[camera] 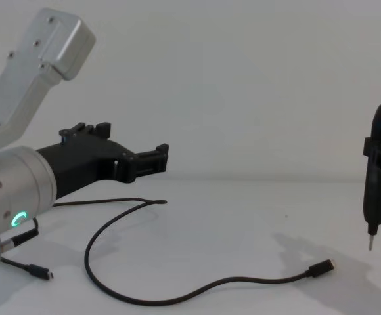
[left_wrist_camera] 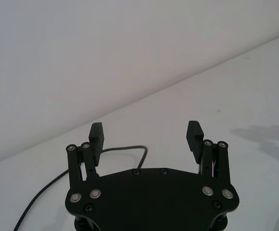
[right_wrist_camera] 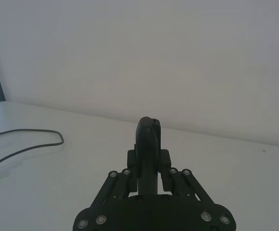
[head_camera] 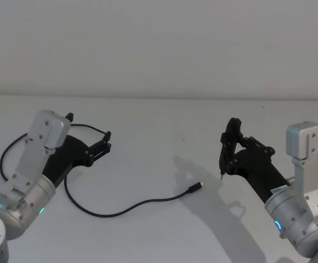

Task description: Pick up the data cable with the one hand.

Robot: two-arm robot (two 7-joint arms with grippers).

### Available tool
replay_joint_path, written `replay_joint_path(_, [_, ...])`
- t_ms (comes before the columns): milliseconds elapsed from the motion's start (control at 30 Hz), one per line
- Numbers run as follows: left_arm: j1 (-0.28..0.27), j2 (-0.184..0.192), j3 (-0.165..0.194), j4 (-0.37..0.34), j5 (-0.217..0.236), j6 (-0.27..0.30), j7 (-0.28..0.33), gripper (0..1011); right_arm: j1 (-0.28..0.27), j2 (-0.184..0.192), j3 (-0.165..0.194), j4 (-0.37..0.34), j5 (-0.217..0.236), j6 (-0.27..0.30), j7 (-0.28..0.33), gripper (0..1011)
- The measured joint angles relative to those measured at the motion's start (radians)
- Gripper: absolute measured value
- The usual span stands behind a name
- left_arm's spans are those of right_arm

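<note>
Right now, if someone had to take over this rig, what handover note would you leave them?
The left gripper is open and holds nothing, raised above the table by the far loop of the data cable.
The right gripper is shut on a pen-like tool, tip down, above the table near the plug.
The data cable lies loose in a curve on the table, ungripped.
Done: cable not lifted yet.
Left: probably lower the left gripper onto the cable, close, lift.
</note>
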Motion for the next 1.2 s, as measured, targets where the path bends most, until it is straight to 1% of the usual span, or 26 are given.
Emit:
replay_joint_path(133, [-0.005, 0.009, 0.003, -0.006, -0.009, -0.003, -0.032, 1001, 0.0, 0.0, 0.0, 0.0, 0.0, 0.0, 0.0, 275])
replay_joint_path(433, [-0.02, 0.043, 0.006, -0.026, -0.047, -0.009, -0.14, 1001, 0.0, 0.0, 0.0, 0.0, 0.0, 0.0, 0.0, 274])
replay_joint_path(600, [-0.033, 0.075, 0.006, -0.038, -0.083, -0.009, -0.23, 1001, 0.0, 0.0, 0.0, 0.0, 0.0, 0.0, 0.0, 274])
replay_joint_path(633, [-0.033, 0.075, 0.006, -0.038, -0.083, -0.009, -0.23, 1001, 0.0, 0.0, 0.0, 0.0, 0.0, 0.0, 0.0, 274])
replay_joint_path(667, [-0.038, 0.087, 0.006, -0.041, -0.093, -0.007, -0.257, 1001, 0.0, 0.0, 0.0, 0.0, 0.0, 0.0, 0.0, 275])
replay_joint_path(733, [-0.042, 0.096, 0.005, -0.042, -0.103, -0.005, -0.281, 1001, 0.0, 0.0, 0.0, 0.0, 0.0, 0.0, 0.0, 274])
replay_joint_path(767, [-0.047, 0.105, 0.005, -0.044, -0.114, -0.001, -0.31, 1001, 0.0, 0.0, 0.0, 0.0, 0.0, 0.0, 0.0, 274])
replay_joint_path(833, [-0.053, 0.117, 0.004, -0.044, -0.123, 0.002, -0.335, 1001, 0.0, 0.0, 0.0, 0.0, 0.0, 0.0, 0.0, 274])
replay_joint_path(867, [-0.059, 0.127, 0.004, -0.044, -0.133, 0.006, -0.361, 1001, 0.0, 0.0, 0.0, 0.0, 0.0, 0.0, 0.0, 274])
replay_joint_path(900, [-0.059, 0.127, 0.004, -0.044, -0.133, 0.006, -0.361, 1001, 0.0, 0.0, 0.0, 0.0, 0.0, 0.0, 0.0, 275])
replay_joint_path(967, [-0.076, 0.151, 0.006, -0.042, -0.155, 0.018, -0.422, 1001, 0.0, 0.0, 0.0, 0.0, 0.0, 0.0, 0.0, 275])
replay_joint_path(1033, [-0.085, 0.162, 0.008, -0.038, -0.164, 0.026, -0.449, 1001, 0.0, 0.0, 0.0, 0.0, 0.0, 0.0, 0.0, 274])
replay_joint_path(1067, [-0.095, 0.172, 0.011, -0.034, -0.175, 0.037, -0.481, 1001, 0.0, 0.0, 0.0, 0.0, 0.0, 0.0, 0.0, 275])
replay_joint_path(1133, [-0.107, 0.183, 0.015, -0.028, -0.184, 0.048, -0.506, 1001, 0.0, 0.0, 0.0, 0.0, 0.0, 0.0, 0.0, 274])
replay_joint_path(1167, [-0.117, 0.192, 0.018, -0.024, -0.194, 0.063, -0.533, 1001, 0.0, 0.0, 0.0, 0.0, 0.0, 0.0, 0.0, 275])
replay_joint_path(1200, [-0.122, 0.196, 0.021, -0.021, -0.196, 0.068, -0.541, 1001, 0.0, 0.0, 0.0, 0.0, 0.0, 0.0, 0.0, 274])
